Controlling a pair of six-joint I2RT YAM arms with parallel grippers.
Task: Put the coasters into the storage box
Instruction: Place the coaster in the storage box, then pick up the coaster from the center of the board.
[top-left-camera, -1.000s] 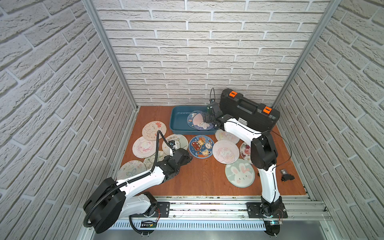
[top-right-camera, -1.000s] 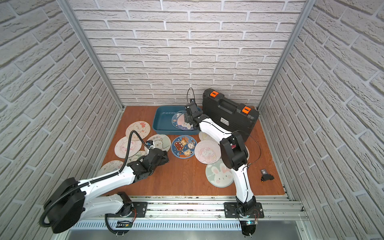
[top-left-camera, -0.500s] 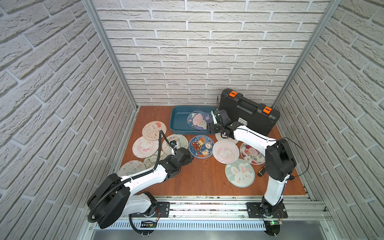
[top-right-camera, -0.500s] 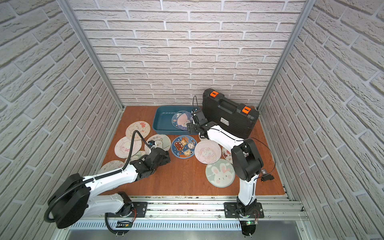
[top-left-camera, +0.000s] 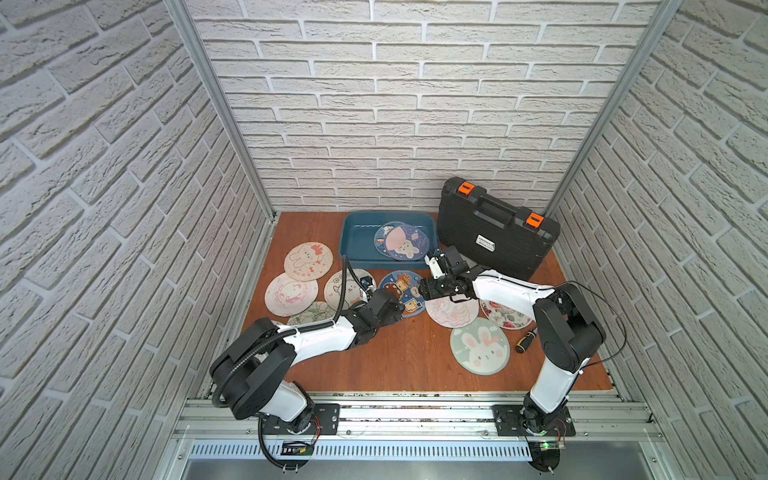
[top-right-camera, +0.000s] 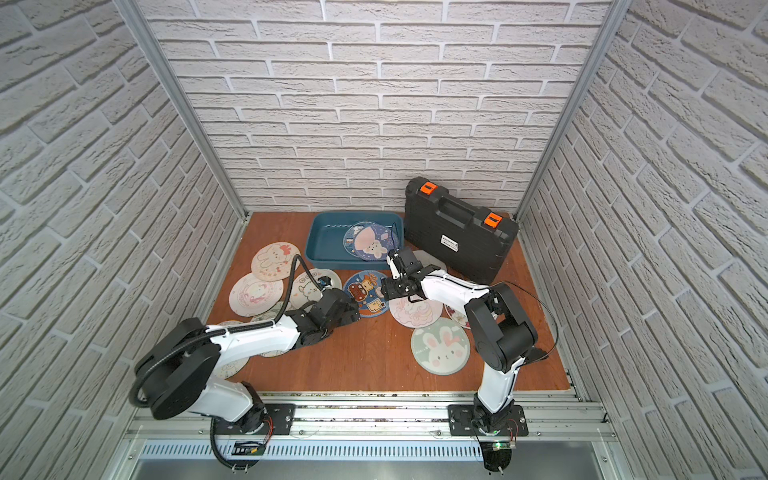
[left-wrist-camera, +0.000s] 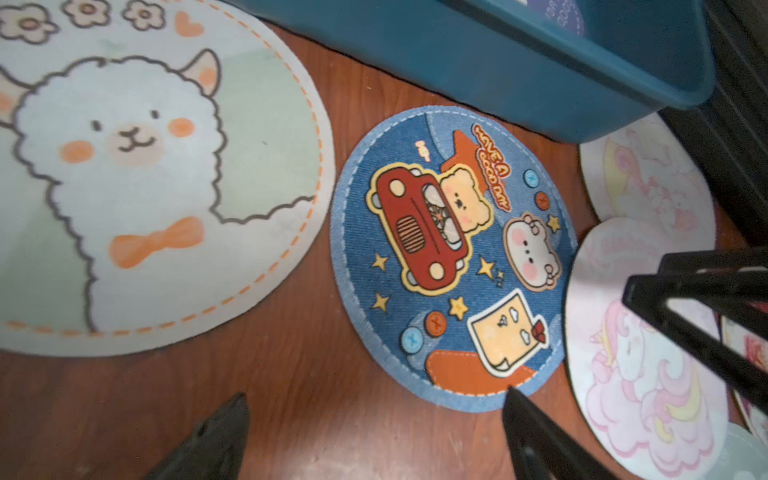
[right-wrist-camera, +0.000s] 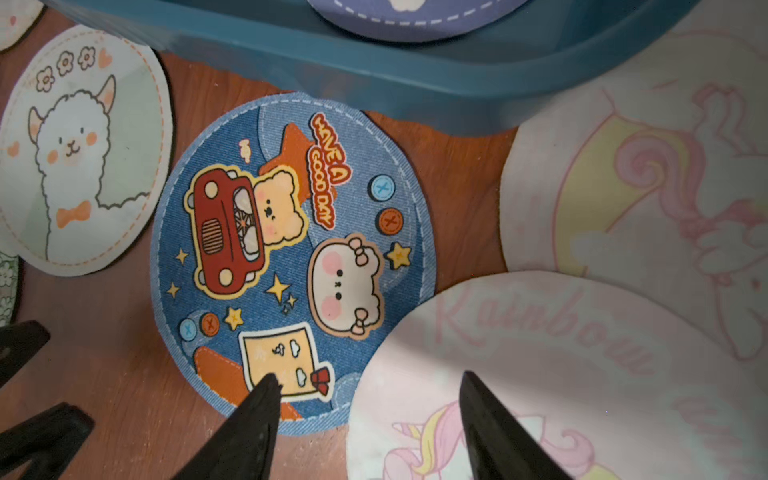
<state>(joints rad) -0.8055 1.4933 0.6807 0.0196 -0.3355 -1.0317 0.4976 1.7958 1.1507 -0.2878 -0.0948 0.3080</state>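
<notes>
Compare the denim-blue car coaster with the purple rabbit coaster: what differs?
The denim-blue car coaster lies on the table; the purple rabbit coaster is in the storage box. The first shows a red car and a bear; the second shows a rabbit and overlaps another coaster. Both are flat round discs.

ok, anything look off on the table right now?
A small screwdriver-like tool lies beside the green rabbit coaster: not part of the task. The left gripper and right gripper, both open, aim at the same blue coaster.
</notes>
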